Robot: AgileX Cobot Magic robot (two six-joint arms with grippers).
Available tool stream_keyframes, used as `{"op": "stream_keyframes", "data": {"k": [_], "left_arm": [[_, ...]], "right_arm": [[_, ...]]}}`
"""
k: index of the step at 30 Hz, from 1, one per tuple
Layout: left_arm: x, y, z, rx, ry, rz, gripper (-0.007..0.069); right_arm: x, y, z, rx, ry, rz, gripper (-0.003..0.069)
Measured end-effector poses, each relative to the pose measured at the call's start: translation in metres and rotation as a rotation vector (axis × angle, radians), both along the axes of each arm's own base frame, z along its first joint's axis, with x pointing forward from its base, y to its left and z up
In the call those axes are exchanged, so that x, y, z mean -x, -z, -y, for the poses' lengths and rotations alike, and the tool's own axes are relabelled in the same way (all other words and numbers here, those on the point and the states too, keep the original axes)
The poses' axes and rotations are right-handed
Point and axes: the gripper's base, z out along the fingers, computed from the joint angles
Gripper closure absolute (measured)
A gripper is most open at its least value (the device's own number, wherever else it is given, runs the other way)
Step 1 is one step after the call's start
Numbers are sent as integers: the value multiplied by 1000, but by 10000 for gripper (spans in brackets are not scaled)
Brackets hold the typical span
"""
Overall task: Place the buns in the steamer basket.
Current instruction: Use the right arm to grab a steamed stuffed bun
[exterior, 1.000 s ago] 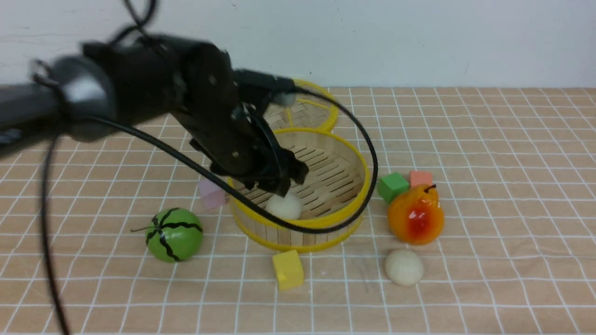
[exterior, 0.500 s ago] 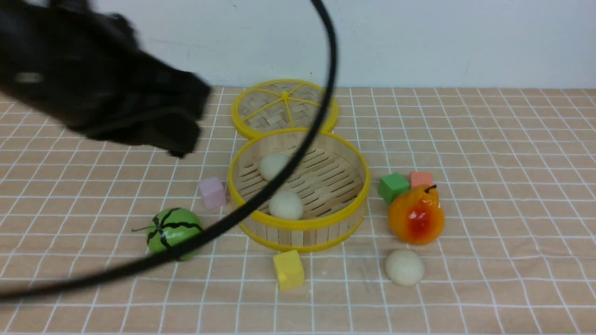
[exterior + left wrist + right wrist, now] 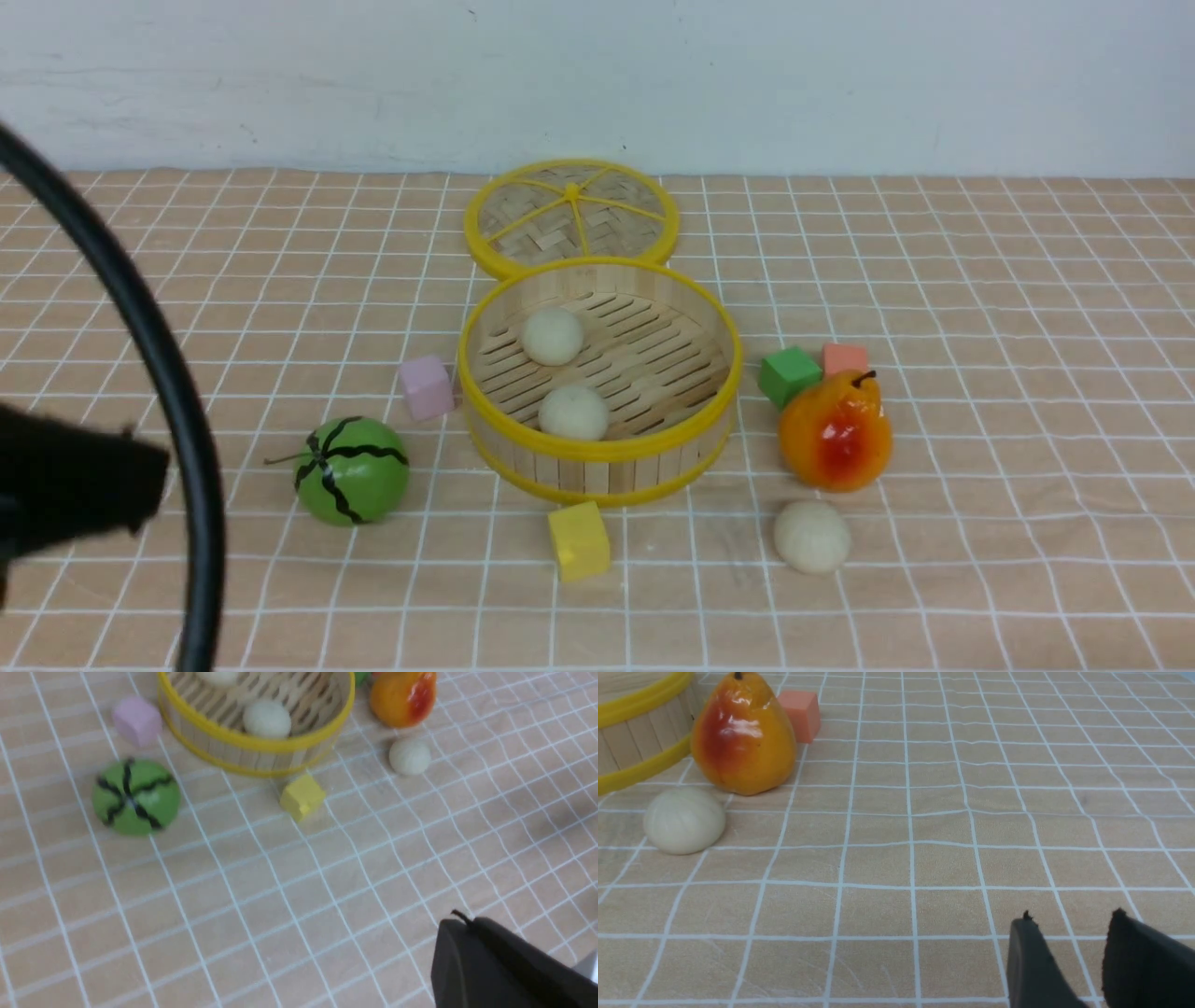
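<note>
Front view: steamer basket (image 3: 597, 451) part-filled, one item outstanding.
I find the rear bun (image 3: 553, 336) and front bun (image 3: 573, 412) lying apart on its slatted floor; the third bun (image 3: 811, 536) sits on the checked cloth (image 3: 980, 373) outside, just in front of the pear (image 3: 834, 431). My left gripper (image 3: 460, 926) is clenched on nothing; my right gripper (image 3: 1069, 919) stands parted, empty, above bare cloth.

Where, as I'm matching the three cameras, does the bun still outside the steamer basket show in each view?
Front view: loose bun on the cloth, right of centre, just nearer the camera than the pear.
Left wrist view: loose bun next to the pear, outside the steamer basket.
Right wrist view: loose bun next to the pear.
Shared landmark: the pear.
</note>
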Motion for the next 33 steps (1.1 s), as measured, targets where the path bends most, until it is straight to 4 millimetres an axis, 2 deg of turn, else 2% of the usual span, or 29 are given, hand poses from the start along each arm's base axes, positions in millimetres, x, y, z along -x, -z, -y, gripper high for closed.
{"op": "stream_keyframes", "data": {"k": [9,23,28,32,33], "left_arm": [[-2,5,1,18,-25,-25,638],[-24,-4,-2,4,-106,247,638],[-24,11,-15,25,-186,371,638],[-16,36,-32,24,-282,441,638],[-9,49,-39,11,-316,463,638]], "right_arm": [[0,0,0,0,0,0,418],[0,0,0,0,0,0,418],[0,0,0,0,0,0,418],[0,0,0,0,0,0,418],[0,0,0,0,0,0,418]]}}
